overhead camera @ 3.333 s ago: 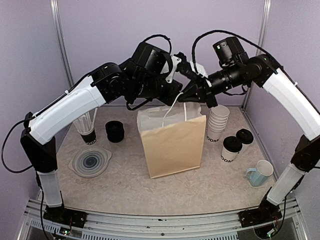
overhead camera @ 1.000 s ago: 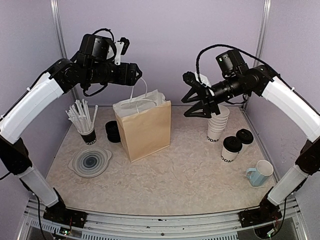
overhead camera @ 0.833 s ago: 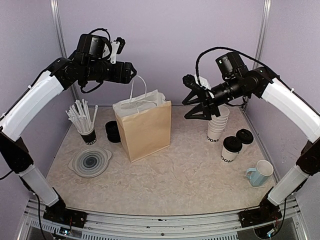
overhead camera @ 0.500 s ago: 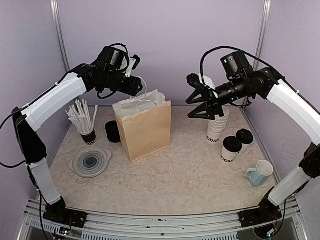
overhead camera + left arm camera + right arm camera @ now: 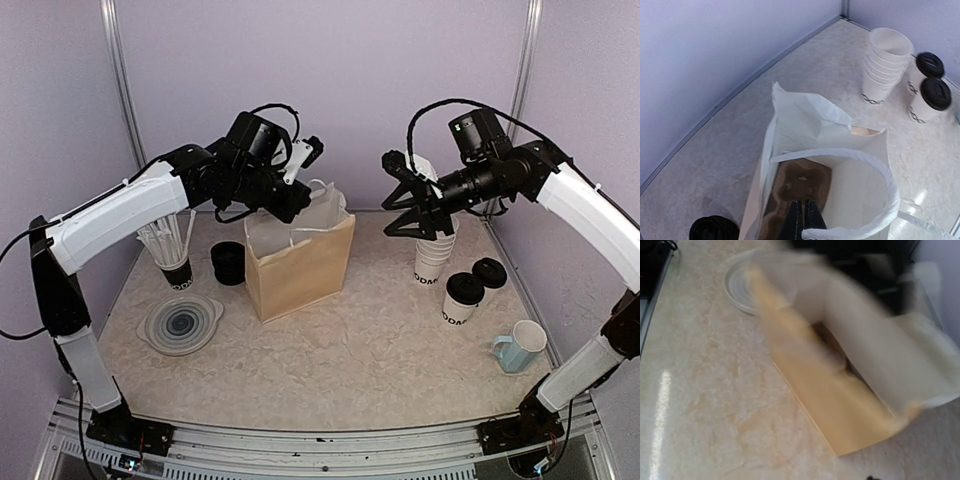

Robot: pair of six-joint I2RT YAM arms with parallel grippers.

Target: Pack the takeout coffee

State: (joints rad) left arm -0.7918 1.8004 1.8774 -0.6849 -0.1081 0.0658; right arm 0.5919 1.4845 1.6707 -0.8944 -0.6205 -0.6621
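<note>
Left hand: fingers pressed together, dipped into the mouth of the paper bag. One white handle loop crosses just in front of the fingers; cannot tell if it is pinched. A brown cardboard tray lies at the bag's bottom below the hand.

Right hand: fingers apart, nothing between them. It hangs in the air above the stack of lidless white cups, to the right of the bag. Its wrist view is motion-blurred.

Two lidded coffee cups stand side by side near the table's right edge, just beside the lidless stack and well apart from both hands.

A light blue mug sits nearer the right front corner. Toward the left edge are a cup of straws, a stack of black lids and a clear round lid.
</note>
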